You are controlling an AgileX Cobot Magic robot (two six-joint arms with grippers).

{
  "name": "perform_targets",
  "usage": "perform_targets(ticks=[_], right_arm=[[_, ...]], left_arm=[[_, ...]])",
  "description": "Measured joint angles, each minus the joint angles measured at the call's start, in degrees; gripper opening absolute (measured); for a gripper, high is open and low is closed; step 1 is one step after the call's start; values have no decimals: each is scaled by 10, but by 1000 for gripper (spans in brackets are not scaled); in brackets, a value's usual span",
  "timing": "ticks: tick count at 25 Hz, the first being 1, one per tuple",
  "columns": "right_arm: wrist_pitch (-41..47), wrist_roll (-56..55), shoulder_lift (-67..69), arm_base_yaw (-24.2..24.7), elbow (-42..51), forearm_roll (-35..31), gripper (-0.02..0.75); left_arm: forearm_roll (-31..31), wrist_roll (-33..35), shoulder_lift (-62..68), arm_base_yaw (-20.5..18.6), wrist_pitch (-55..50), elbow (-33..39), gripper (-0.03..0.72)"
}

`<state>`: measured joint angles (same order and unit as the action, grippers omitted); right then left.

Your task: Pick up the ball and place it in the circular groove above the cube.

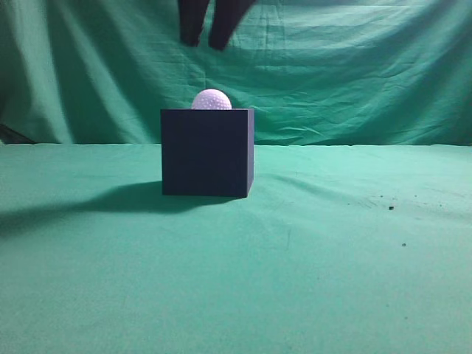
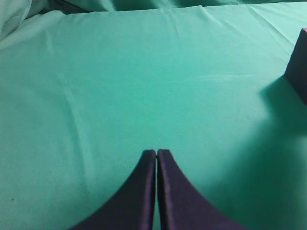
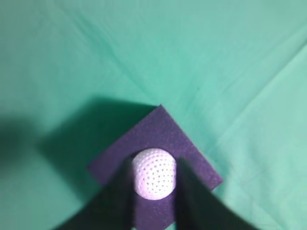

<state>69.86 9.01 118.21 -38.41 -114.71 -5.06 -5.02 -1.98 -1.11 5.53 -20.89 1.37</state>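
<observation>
Two dark fingers (image 1: 193, 22) of the right gripper (image 1: 208, 43) are hanging at the top centre of the exterior frame, spread apart and holding nothing, with clear green backdrop showing between their tips and the ball (image 1: 212, 100) below. In the right wrist view the same gripper (image 3: 153, 184) is framing the ball (image 3: 154, 173) from the bottom of the frame, one finger on each side, though at this angle I cannot tell how much height is separating them. The ball is sitting on top of the cube (image 1: 207, 153), at the middle of the frame, its lower part sinking below the top edge, so it is probably resting in the groove already. The main risk now is judged to be disturbance: if the open fingers are dropping or swinging sideways, a tip could be clipping the ball and rolling it out, or nudging the cube (image 3: 158, 139) across the green cloth (image 1: 332, 280). The cloth is looking wrinkled, so a knocked ball could be running off unpredictably. The left gripper (image 2: 157, 152), low in its own view, is pressing its fingers together on nothing, over bare cloth (image 2: 120, 86), with only a corner of the cube (image 2: 298, 67) showing at the right edge, well apart.
</observation>
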Motion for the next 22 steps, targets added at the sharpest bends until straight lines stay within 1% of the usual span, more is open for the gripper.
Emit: perform_targets(ticks=[1,2,5,8,10,22], right_arm=[[5,-3,-3,-1,-13,1,156],[9,-9,-8,-1,-19,3,100],[15,-23,-33,-1,-25,9,0],[18,-51,-74,-1,-17,20,0],[18,-73,-109,-1,7,28,0],[21,-104,-375,-1,290,51,0]], left_arm=[[0,0,0,0,0,0,0],[0,0,0,0,0,0,0],[0,0,0,0,0,0,0],[0,0,0,0,0,0,0],[0,0,0,0,0,0,0],[0,0,0,0,0,0,0]])
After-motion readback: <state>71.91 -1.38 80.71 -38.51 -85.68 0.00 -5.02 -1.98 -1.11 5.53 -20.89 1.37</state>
